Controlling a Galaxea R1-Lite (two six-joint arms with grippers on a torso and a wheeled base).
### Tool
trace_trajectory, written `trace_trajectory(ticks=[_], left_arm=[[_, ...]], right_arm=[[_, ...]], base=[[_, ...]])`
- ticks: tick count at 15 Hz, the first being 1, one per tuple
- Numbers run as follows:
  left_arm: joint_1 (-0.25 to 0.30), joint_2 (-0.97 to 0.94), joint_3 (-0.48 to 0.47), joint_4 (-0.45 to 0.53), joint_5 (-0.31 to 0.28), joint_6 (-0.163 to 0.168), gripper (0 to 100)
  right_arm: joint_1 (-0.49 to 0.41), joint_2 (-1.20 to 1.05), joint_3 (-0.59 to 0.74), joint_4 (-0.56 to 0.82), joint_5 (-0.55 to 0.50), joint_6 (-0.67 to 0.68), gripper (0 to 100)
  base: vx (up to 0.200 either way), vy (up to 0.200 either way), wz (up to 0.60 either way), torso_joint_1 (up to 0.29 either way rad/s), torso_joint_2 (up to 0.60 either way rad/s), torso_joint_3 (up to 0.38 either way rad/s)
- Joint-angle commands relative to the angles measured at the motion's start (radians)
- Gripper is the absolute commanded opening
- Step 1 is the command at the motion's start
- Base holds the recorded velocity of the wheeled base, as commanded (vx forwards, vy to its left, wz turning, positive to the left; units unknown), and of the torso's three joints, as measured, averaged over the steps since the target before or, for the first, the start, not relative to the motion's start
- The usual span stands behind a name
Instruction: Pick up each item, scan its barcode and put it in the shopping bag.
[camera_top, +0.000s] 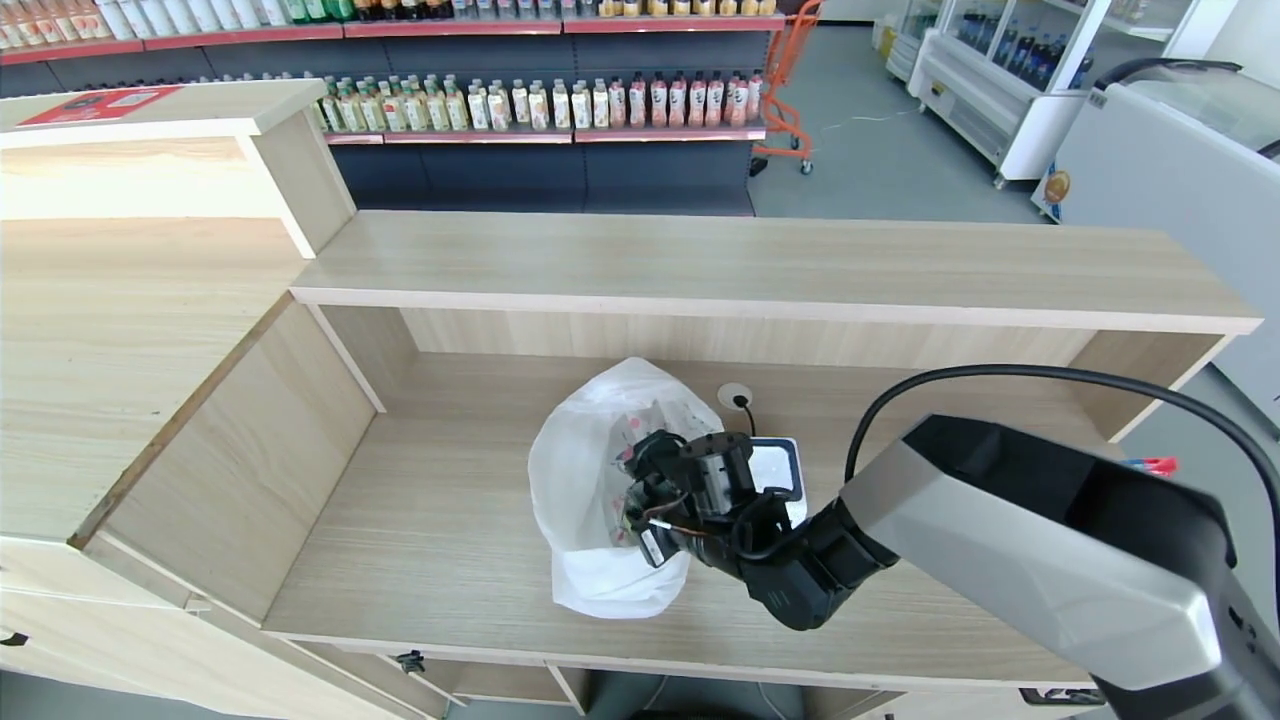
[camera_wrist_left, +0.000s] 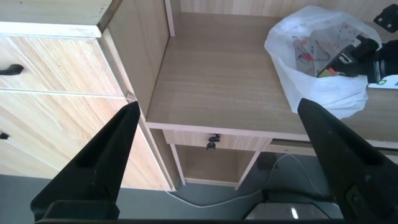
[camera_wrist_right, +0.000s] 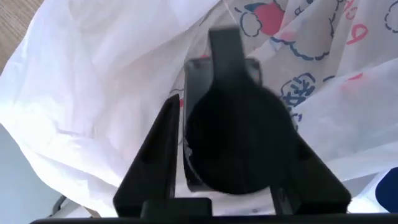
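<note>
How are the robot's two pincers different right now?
The left pincer is wide open and empty; the right pincer is half open, letting go of a dark item. The left pincer is out in front of the counter; the right pincer is inside the white shopping bag on that counter. Both are black with two fingers.

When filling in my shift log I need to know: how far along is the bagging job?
Done: the shopping bag already lies open. In hand: the right gripper is letting go of a black item at the bag's mouth, beside the scanner. Left: finish releasing it. The left gripper hangs open, away from the bag.
</note>
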Motion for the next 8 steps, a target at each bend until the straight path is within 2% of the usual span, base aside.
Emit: trace_trajectory(ticks=[1,4,5,6,7,8], left_arm=[[0.000,0.000,0.000,0.000,0.000,0.000,100],[0.000,0.000,0.000,0.000,0.000,0.000,100],[0.000,0.000,0.000,0.000,0.000,0.000,100],[0.000,0.000,0.000,0.000,0.000,0.000,100],[0.000,0.000,0.000,0.000,0.000,0.000,100],[0.000,0.000,0.000,0.000,0.000,0.000,100]], right_arm=[[0.000,0.018,-0.004,-0.016,0.004,0.009,100],[0.000,-0.018,-0.008,-0.018,0.010,0.108,100],[-0.003,-0.058,-0.008,-0.012,0.011,0.234,100],[-0.012,-0.085,-0.001,-0.012,0.013,0.302,100],[-0.026,-0.173,0.025,0.022,0.048,0.454,100],[-0.040,-0.251,0.051,0.088,0.080,0.527,100]], base=[[0.000,0.000,0.00,0.000,0.00,0.000],[0.000,0.000,0.00,0.000,0.00,0.000],[0.000,0.000,0.00,0.000,0.00,0.000],[0.000,0.000,0.00,0.000,0.00,0.000],[0.000,0.000,0.00,0.000,0.00,0.000],[0.000,0.000,0.00,0.000,0.00,0.000]])
